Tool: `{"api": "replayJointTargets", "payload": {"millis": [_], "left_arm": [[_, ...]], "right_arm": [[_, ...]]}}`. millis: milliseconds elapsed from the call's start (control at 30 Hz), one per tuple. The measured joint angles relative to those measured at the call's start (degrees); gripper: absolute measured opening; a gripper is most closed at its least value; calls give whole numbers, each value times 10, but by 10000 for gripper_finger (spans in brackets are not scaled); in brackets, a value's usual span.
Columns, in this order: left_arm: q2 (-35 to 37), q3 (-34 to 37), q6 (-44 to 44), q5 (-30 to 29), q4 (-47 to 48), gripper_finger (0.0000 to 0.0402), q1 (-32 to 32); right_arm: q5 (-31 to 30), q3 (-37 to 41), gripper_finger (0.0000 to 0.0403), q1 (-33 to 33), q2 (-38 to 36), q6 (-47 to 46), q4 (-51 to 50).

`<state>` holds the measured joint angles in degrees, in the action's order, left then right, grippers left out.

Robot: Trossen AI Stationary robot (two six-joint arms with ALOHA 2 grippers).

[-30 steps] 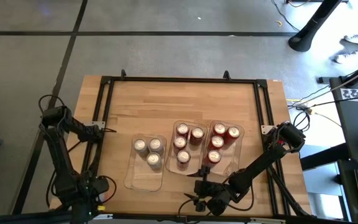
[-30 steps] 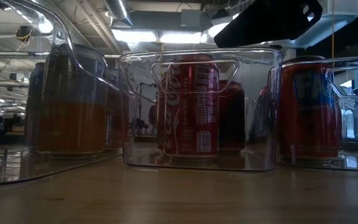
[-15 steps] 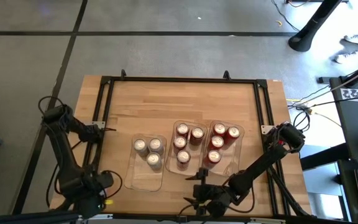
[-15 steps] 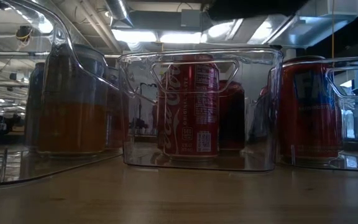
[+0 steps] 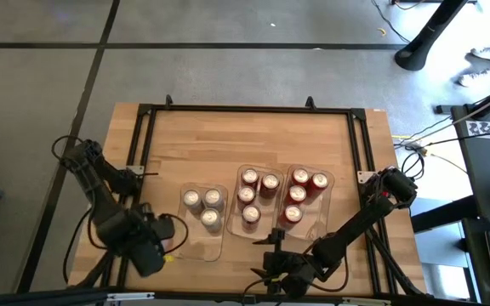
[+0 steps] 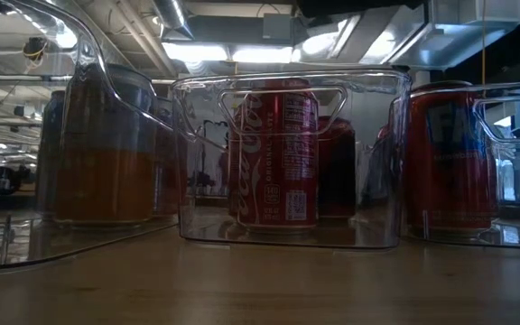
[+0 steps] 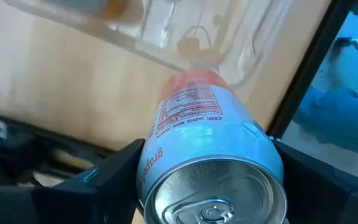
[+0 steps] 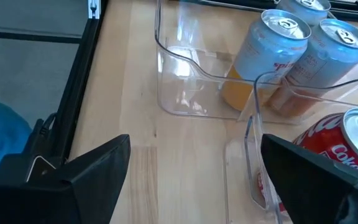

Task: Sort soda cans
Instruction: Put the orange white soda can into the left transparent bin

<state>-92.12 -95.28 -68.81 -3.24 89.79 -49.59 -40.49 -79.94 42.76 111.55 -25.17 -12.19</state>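
Observation:
Three clear trays stand side by side on the wooden table. The left tray (image 5: pixel 201 223) holds three silver-and-orange soda cans (image 5: pixel 202 206). The middle tray (image 5: pixel 253 200) and the right tray (image 5: pixel 306 197) hold several red cans each. My left gripper (image 5: pixel 147 246) hangs above the table just left of the left tray's near end, shut on one more silver-and-orange can (image 7: pixel 210 149). That can is hidden under the gripper in the high view. My right gripper (image 5: pixel 270 268) stands open near the front edge, before the middle tray, with nothing between its fingers (image 8: pixel 73 180). My left gripper pinches the can between its two fingers, one on each side of the body just below the top rim (image 7: pixel 149 167). The fingers (image 7: pixel 104 180) come from above, pointing down. The can hangs upright, silver top up, lifted clear of the table.
A black metal frame (image 5: pixel 143 136) runs around the tabletop. The far third of the table (image 5: pixel 245 136) is bare wood. In the low view the tray walls (image 6: pixel 287 90) and their cans (image 6: pixel 278 153) fill the width.
My left gripper has risen and swung from the table's near left corner toward the right and a little toward the far edge, up to the left tray's near end, rolling as it went. My right gripper has risen slightly.

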Motion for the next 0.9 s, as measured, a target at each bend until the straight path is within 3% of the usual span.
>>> {"api": "replayJointTargets", "payload": {"millis": [400, 900], "left_arm": [[1, -8, 196, -51, 2, 291, 136], [1, 103, 302, -55, -89, 292, 187]], "right_arm": [[-10, 0, 360, 0, 0, 2, 0], [-12, 0, 360, 0, -1, 0, 1]]}}
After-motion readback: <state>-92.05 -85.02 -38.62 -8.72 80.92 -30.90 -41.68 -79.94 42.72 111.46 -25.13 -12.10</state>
